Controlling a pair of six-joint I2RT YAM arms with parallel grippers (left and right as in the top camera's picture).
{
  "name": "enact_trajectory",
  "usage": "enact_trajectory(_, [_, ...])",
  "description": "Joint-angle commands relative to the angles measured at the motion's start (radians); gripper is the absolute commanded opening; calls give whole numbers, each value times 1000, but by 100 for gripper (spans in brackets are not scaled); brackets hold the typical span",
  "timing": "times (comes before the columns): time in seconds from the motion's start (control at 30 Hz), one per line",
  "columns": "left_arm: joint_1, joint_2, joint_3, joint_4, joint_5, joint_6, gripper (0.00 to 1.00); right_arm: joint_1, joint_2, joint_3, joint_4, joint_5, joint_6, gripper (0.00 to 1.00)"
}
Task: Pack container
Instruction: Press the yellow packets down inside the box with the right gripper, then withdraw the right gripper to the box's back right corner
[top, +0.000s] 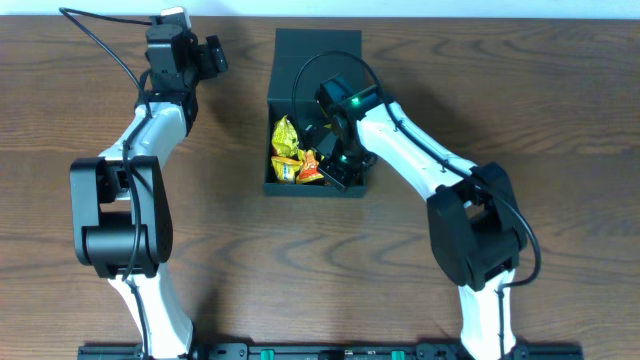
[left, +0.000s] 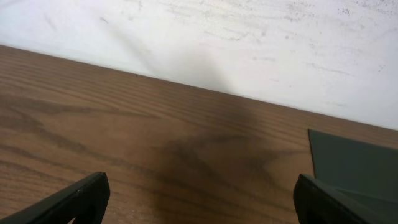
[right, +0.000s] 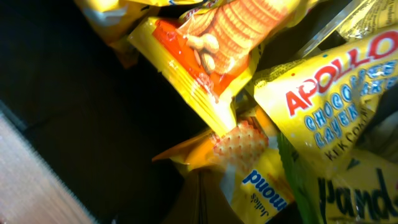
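The dark teal-green container (top: 312, 188) stands at the table's middle with its flap lid (top: 318, 50) open toward the far edge. Several yellow and orange snack packets (top: 288, 152) lie in its left half. My right gripper (top: 336, 165) is down inside the container. In the right wrist view its fingers (right: 200, 177) are pressed together on the corner of a yellow packet (right: 255, 180), with an orange biscuit packet (right: 205, 56) and a yellow Apollo packet (right: 336, 106) beside it. My left gripper (top: 212, 55) is open and empty over bare table (left: 199, 202), left of the lid.
The lid's corner (left: 354, 155) shows at the right of the left wrist view, with a white wall (left: 217, 37) behind the table's far edge. The container's dark inner wall (right: 74, 93) is left of the right gripper. Wood table surrounds the container.
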Motion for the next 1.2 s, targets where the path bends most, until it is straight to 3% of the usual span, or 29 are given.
enact_trajectory(0.0, [0, 0, 17, 6, -15, 15, 95, 3, 41, -19, -7, -31, -13, 1])
enact_trajectory(0.63, [0, 0, 17, 41, -15, 15, 95, 4, 55, 30, -41, -34, -13, 1])
enact_trajectory(1.0, [2, 0, 17, 80, -15, 15, 95, -20, 55, 348, -126, -48, -12, 1])
enact_trajectory(1.17, [17, 0, 17, 80, -21, 14, 95, -89, 55, 502, -62, 25, 87, 1])
